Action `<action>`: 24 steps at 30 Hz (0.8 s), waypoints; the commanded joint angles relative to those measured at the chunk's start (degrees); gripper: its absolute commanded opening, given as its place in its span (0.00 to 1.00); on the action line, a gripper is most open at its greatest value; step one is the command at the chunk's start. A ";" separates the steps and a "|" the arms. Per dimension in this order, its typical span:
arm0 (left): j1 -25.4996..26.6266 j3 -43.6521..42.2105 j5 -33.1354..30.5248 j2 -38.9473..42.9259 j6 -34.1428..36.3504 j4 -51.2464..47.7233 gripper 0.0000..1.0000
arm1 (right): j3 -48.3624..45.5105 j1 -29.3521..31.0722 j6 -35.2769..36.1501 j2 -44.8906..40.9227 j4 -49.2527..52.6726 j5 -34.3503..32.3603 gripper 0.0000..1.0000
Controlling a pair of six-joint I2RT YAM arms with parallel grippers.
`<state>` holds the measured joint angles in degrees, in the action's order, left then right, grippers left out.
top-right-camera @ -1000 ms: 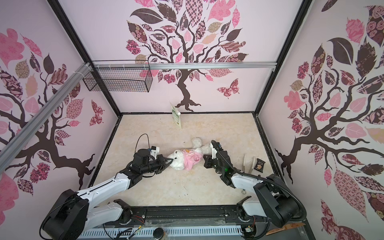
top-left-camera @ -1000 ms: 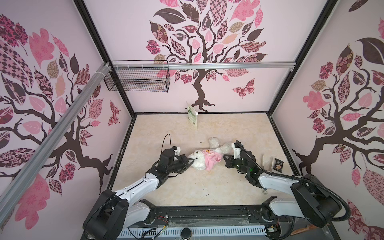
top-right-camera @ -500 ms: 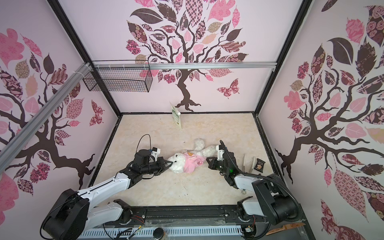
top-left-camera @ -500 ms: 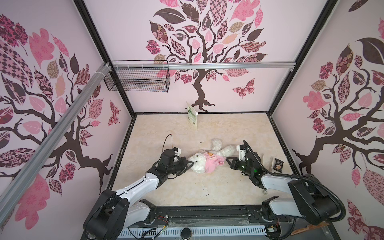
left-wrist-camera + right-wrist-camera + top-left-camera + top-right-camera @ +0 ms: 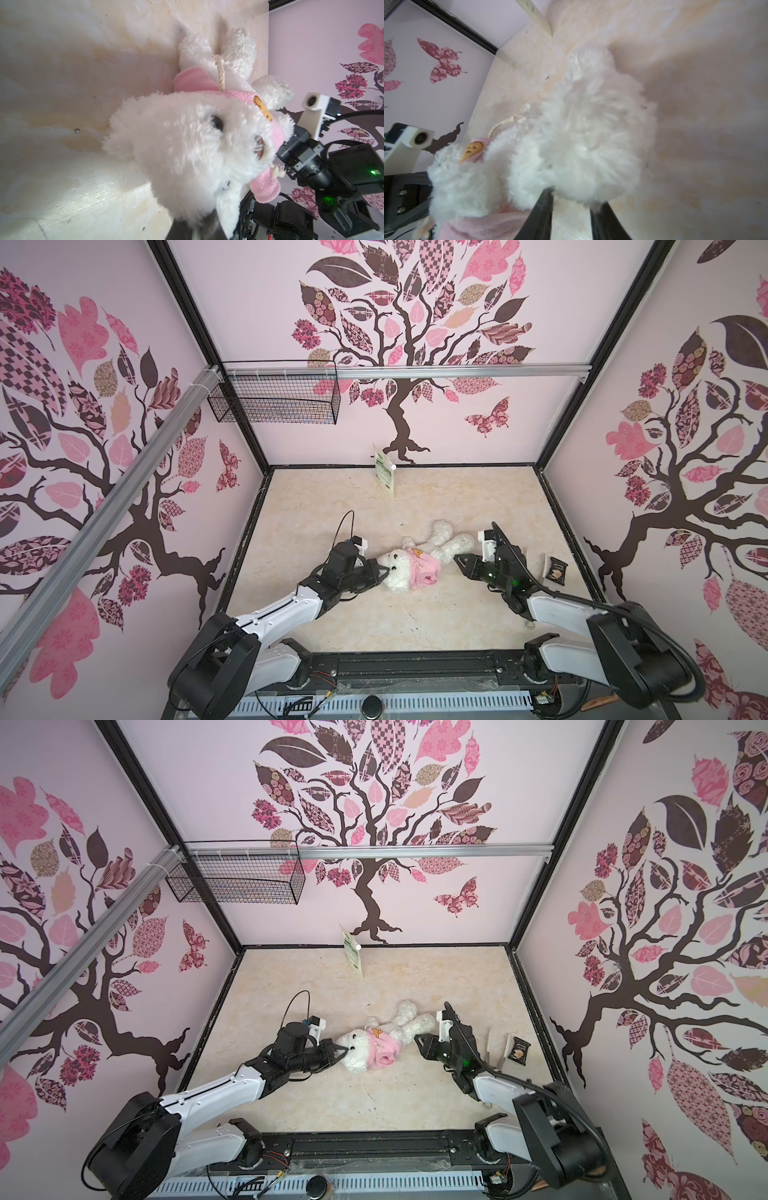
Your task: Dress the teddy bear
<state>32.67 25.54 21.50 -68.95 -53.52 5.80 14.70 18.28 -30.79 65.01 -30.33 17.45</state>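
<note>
The teddy bear (image 5: 397, 574) lies on its back on the beige floor in both top views, head to the left, legs (image 5: 451, 541) to the right. A pink hooded top (image 5: 422, 568) with a bear-face patch covers its chest. My left gripper (image 5: 383, 570) is shut on the fur at the side of the teddy bear's head (image 5: 187, 145); the fur hides its fingertips in the left wrist view. My right gripper (image 5: 571, 209) stands open at the end of one white leg (image 5: 591, 145), its tips just touching the fur, with bare floor between the fingers (image 5: 542, 214).
A dark snack packet (image 5: 555, 568) and white cards (image 5: 496, 1048) lie right of the right gripper (image 5: 420, 1041). A green-and-white pouch (image 5: 384, 472) leans at the back wall. A wire basket (image 5: 274, 398) hangs high on the left. Walls close in three sides.
My right gripper moved a little to the right, then opened at the bear's leg. The left gripper has kept its hold on the head.
</note>
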 commanded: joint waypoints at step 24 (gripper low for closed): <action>-3.64 -2.88 4.89 5.51 -9.41 10.86 0.63 | 5.90 17.31 6.15 10.75 5.88 -2.50 0.23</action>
<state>29.65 23.88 22.81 -62.92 -59.37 12.86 21.93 34.00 -23.64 74.78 -23.94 15.86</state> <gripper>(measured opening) 0.616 0.240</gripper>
